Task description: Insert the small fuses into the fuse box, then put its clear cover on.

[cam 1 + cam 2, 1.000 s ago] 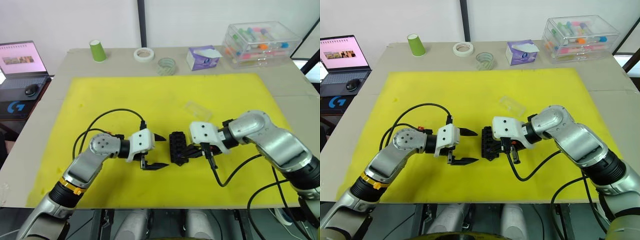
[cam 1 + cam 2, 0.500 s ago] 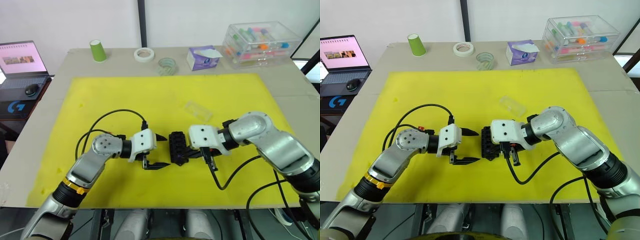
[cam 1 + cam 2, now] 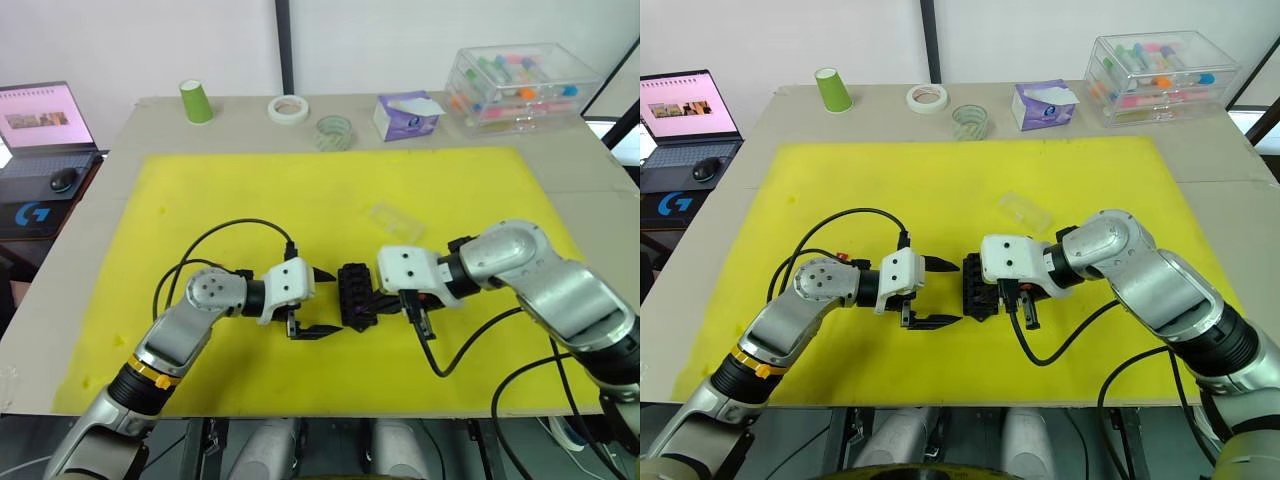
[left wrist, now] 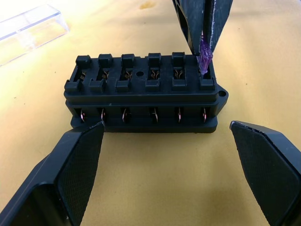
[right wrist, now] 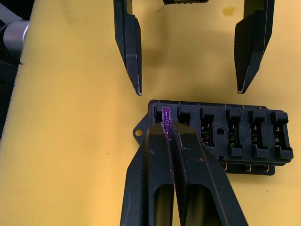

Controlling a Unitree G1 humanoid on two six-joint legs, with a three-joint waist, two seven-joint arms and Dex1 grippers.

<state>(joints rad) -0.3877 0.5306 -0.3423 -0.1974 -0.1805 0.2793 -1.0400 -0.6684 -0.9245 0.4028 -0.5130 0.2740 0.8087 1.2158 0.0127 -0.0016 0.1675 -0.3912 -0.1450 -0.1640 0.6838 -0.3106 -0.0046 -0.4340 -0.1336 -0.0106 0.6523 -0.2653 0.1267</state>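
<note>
Yellow mat [image 3: 300, 190] on tabletop | right pincer [image 5: 166, 123] pinches purple fuse [image 5: 165, 115] at fuse box [image 4: 146, 89] end slot | left pincer [image 3: 322, 301] gapes wide, empty, beside box

White wall [image 3: 120, 40] behind; grey table [image 3: 590, 170] under yellow mat [image 3: 300, 190]; laptop [image 3: 40, 125] on side desk.

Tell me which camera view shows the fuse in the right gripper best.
The left wrist view: the purple fuse shows side-on, pinched by the right gripper over the fuse box's end slot. The right wrist view shows its edge; the eye views show a speck of it at most.
</note>
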